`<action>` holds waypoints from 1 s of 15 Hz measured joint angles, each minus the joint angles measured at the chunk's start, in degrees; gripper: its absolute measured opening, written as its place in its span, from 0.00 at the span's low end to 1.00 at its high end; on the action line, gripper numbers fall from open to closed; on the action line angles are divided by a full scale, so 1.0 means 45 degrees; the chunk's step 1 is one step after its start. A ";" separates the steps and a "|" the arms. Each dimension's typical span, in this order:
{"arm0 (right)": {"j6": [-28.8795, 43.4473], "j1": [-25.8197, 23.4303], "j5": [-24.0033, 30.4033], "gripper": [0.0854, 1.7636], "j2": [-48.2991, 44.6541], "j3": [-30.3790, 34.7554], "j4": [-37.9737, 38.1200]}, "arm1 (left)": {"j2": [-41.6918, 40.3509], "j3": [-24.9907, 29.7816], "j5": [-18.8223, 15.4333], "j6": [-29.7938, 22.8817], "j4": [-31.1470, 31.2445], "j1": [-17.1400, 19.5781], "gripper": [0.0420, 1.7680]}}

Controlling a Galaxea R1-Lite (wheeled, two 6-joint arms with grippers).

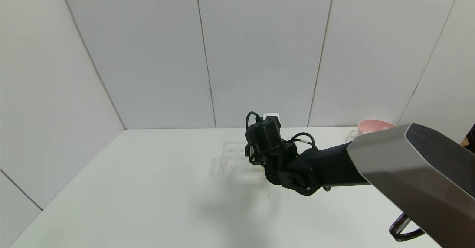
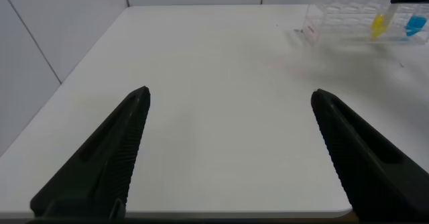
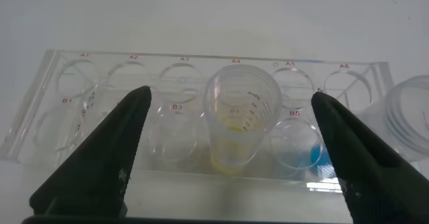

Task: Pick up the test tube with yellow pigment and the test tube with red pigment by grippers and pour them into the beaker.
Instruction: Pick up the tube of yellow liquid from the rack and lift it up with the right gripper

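Observation:
The test tube with yellow pigment (image 3: pixel 234 127) stands upright in slot B4 of the clear tube rack (image 3: pixel 100 83), a little yellow liquid at its bottom. My right gripper (image 3: pixel 231 93) is open and hovers just above the rack, one finger on each side of this tube without touching it; in the head view it (image 1: pixel 253 153) is over the rack (image 1: pixel 232 155). The yellow tube also shows in the left wrist view (image 2: pixel 379 25). The test tube with red pigment is hidden. The clear ridged top of the blue tube shows at the rack's end. My left gripper (image 2: pixel 231 93) is open and empty, over the table.
A tube with blue liquid (image 3: pixel 305 153) sits in slot B6, two slots from the yellow one, also in the left wrist view (image 2: pixel 415 26). A pink bowl (image 1: pixel 374 126) stands at the back right. The white table (image 1: pixel 148 196) has a wall behind.

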 joint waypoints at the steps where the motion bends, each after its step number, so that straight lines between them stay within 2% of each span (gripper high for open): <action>1: 0.0005 -0.0019 0.0000 0.97 0.0049 -0.0014 0.0000 | 0.0000 0.0000 -0.0005 0.0000 0.0000 0.0000 0.97; 15: 0.0016 -0.0014 0.0011 0.97 0.0138 -0.0019 -0.0011 | 0.0000 0.0000 0.0000 0.0000 0.0000 0.0000 0.97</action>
